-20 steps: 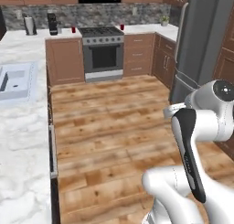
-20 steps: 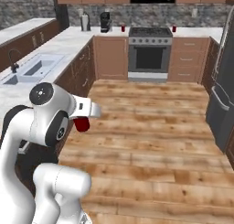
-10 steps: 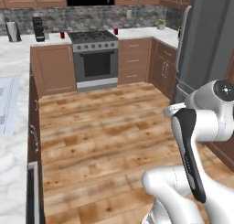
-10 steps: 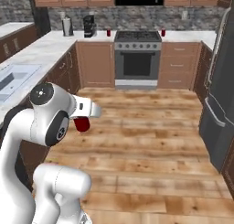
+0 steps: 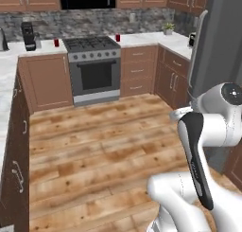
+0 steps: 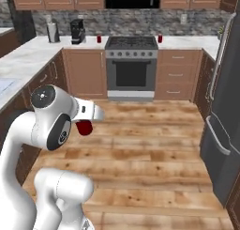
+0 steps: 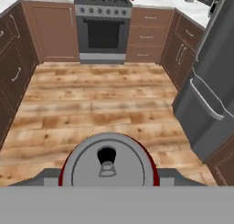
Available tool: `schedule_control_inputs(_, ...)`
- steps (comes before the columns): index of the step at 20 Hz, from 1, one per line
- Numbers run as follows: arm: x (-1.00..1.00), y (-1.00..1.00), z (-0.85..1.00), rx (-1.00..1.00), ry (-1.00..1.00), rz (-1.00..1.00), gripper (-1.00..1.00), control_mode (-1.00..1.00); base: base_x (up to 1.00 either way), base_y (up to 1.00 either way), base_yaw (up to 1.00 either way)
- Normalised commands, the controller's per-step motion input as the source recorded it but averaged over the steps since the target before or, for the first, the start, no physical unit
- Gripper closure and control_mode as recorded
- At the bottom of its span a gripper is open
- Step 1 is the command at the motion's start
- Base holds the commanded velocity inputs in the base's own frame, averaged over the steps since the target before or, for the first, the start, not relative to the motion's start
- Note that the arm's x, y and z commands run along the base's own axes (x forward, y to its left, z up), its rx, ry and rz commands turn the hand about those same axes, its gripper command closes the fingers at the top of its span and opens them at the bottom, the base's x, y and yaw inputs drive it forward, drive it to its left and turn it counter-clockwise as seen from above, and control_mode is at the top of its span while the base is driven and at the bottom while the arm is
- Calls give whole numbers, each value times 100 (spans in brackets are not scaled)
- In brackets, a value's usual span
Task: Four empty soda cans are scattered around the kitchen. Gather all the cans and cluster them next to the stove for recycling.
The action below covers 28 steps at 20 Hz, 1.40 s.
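The base has driven nearer the stove (image 6: 131, 65); the gripper (image 6: 86, 126) grips a red can (image 7: 109, 166), so delivery approaches.

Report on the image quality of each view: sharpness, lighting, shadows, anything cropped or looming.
Left base view: soft, slightly blurred render with flat, even light; the stove casts no strong shadow. Right base view: same softness; the red can in the end effector looks dark, shaded under the arm. Hand view: the can's silvery top looms large and is cropped at the bottom.

Two red cans (image 6: 99, 39) on counter (image 6: 28, 53)
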Motion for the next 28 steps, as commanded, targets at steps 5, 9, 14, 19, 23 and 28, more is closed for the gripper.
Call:
schedule_control_inputs(5, 0, 0, 0, 0, 0, 0, 100, 100, 100, -32, 0)
schedule_control_inputs(9, 0, 0, 0, 0, 0, 0, 100, 100, 100, -27, 0)
schedule_control_inputs(14, 0, 0, 0, 0, 0, 0, 100, 100, 100, -25, 0)
schedule_control_inputs(19, 0, 0, 0, 0, 0, 0, 100, 100, 100, -28, 0)
schedule_control_inputs(23, 0, 0, 0, 0, 0, 0, 100, 100, 100, -20, 1)
schedule_control_inputs(28, 0, 0, 0, 0, 0, 0, 100, 100, 97, -21, 2)
